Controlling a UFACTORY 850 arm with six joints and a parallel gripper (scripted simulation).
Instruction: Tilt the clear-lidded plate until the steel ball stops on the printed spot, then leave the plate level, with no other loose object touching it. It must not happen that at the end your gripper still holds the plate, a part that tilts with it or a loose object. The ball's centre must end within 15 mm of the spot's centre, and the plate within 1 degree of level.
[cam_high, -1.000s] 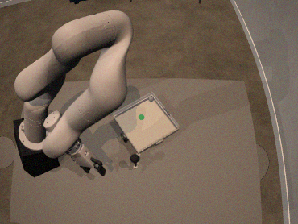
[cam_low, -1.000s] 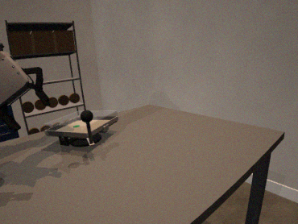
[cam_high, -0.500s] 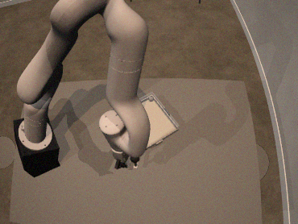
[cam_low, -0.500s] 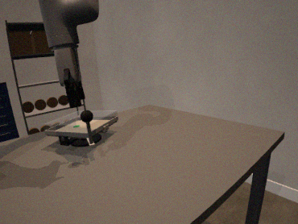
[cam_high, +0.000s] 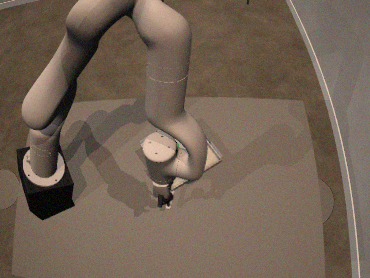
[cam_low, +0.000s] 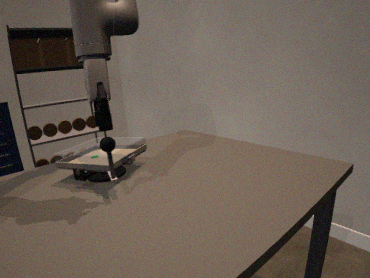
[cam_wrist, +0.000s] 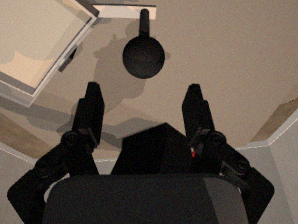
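Note:
The clear-lidded plate (cam_low: 100, 155) sits on a dark stand at the far left of the table, with a green printed spot (cam_low: 94, 157) on it. A black knob (cam_low: 107, 144) on a thin stem stands at the plate's near corner. My gripper (cam_low: 103, 125) hangs just above this knob, pointing down, open and empty. In the wrist view the knob (cam_wrist: 143, 56) lies ahead of and between the two fingers, apart from them, and the plate's corner (cam_wrist: 40, 36) is at the upper left. In the overhead view my arm hides most of the plate (cam_high: 210, 155). I cannot see the steel ball.
The arm's black base (cam_high: 45, 185) stands at the left of the table. A shelf rack (cam_low: 50, 95) with round brown discs stands behind the plate. The table's edge (cam_low: 300, 220) runs along the right.

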